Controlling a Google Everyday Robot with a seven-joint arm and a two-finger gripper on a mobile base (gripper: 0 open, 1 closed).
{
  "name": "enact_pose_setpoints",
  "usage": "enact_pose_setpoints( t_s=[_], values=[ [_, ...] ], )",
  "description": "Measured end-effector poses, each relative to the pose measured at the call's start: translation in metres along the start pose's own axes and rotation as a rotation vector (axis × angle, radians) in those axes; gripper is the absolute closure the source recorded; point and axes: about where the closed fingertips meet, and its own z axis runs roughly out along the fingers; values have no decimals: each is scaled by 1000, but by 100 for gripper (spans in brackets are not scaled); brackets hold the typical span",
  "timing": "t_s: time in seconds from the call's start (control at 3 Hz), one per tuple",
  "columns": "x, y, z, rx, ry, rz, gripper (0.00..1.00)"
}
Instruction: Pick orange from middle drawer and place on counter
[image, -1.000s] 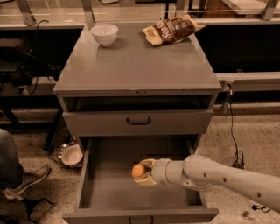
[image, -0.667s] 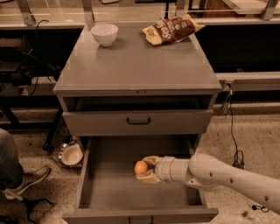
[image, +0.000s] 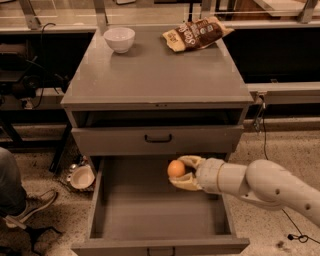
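The orange (image: 175, 168) is small, round and smooth, held between the two tan fingers of my gripper (image: 183, 172). My gripper is shut on it and holds it above the floor of the open middle drawer (image: 150, 210), near the drawer's back right. My white arm (image: 260, 187) reaches in from the right. The counter (image: 155, 70) is the flat gray top of the cabinet, above and behind the gripper.
A white bowl (image: 119, 39) stands at the counter's back left and a brown chip bag (image: 196, 33) at its back right. A closed drawer with a black handle (image: 158, 138) sits just above the gripper. A person's leg and shoe (image: 20, 200) are at the left.
My gripper has lifted the orange up from the drawer floor and moved it slightly right and toward the back.
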Motion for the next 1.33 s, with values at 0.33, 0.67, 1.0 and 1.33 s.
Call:
enact_pose_setpoints(
  t_s=[0.33, 0.67, 1.0, 1.33],
  values=[
    [-58, -23, -50, 73, -15, -67, 100],
    [-57, -22, -48, 70, -16, -65, 100],
    [-64, -32, -48, 79, -39, -63, 100],
    [-97, -62, -63, 112, -73, -105, 100]
  ],
)
